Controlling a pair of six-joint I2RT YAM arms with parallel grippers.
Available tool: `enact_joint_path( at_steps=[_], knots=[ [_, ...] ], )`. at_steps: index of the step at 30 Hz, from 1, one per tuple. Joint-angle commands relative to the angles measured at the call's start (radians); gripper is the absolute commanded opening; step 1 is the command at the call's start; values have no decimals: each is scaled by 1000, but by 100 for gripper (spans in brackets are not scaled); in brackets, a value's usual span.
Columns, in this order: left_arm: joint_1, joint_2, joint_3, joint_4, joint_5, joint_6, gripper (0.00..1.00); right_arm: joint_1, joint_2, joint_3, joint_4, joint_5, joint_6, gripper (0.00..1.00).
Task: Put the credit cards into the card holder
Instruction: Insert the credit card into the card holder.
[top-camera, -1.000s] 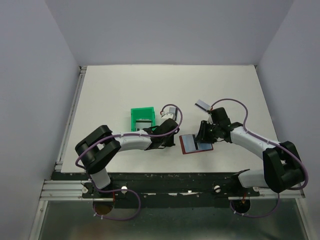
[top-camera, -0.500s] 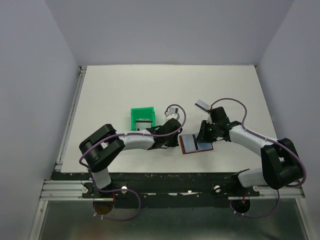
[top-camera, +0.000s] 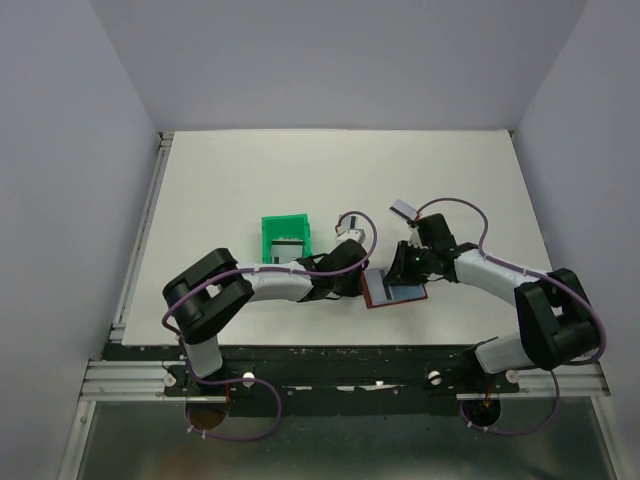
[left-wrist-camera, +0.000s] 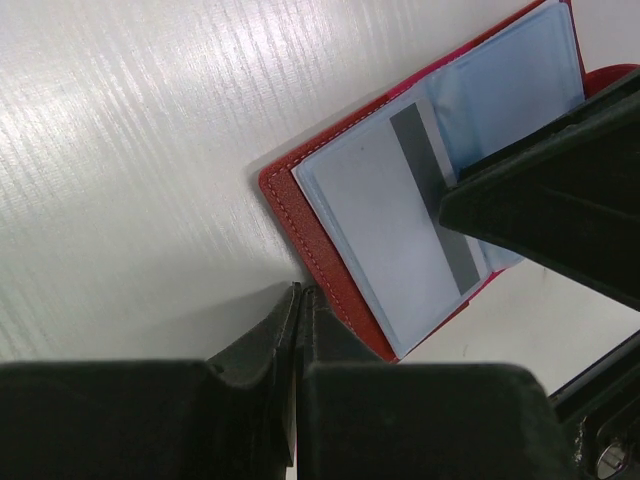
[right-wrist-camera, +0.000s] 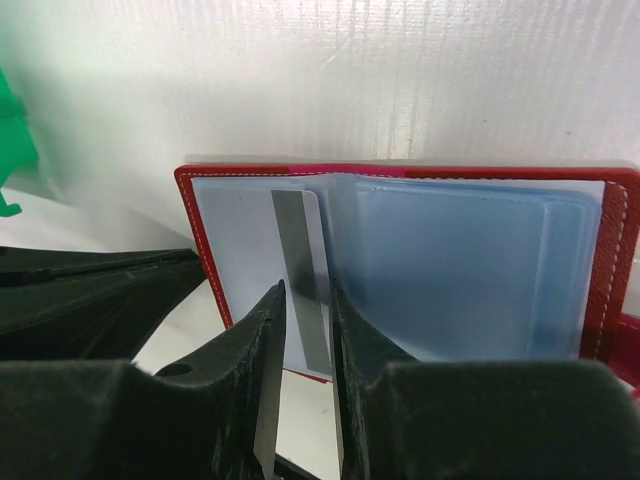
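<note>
The card holder (top-camera: 395, 290) lies open on the table, dark red outside (right-wrist-camera: 612, 250), light blue inside. A pale credit card (right-wrist-camera: 300, 250) with a dark stripe sits flat in its left pocket and also shows in the left wrist view as a card (left-wrist-camera: 375, 230). My right gripper (right-wrist-camera: 305, 300) stands over that stripe, its jaws a narrow gap apart and clamping nothing. My left gripper (left-wrist-camera: 298, 296) is shut, its tip against the holder's red left edge (left-wrist-camera: 310, 240). From above, the left gripper (top-camera: 362, 284) and the right gripper (top-camera: 403, 272) flank the holder.
A green plastic tray (top-camera: 268, 240) stands left of the holder with another card (top-camera: 288, 247) lying in it; its green edge (right-wrist-camera: 15, 130) shows in the right wrist view. The table's near edge runs just below the holder.
The left gripper has slid right up to the holder's left edge. The right gripper has narrowed its jaws and shifted slightly left over the card.
</note>
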Motion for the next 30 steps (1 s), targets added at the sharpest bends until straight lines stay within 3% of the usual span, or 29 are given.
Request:
enact_joint_path(
  at_steps=[1, 10, 21, 30],
  knots=[
    [-12, 44, -5, -58, 25, -4, 10, 10, 24, -20, 59, -90, 21, 31],
    [-12, 43, -7, -64, 21, -2, 10, 10, 29, -28, 92, -143, 38, 31],
    [-8, -41, -51, -109, -53, -10, 10, 11, -136, 76, -82, 65, -12, 37],
    [14, -115, -61, -138, -90, 1, 11, 11, -93, 171, -190, 202, -12, 37]
  ],
)
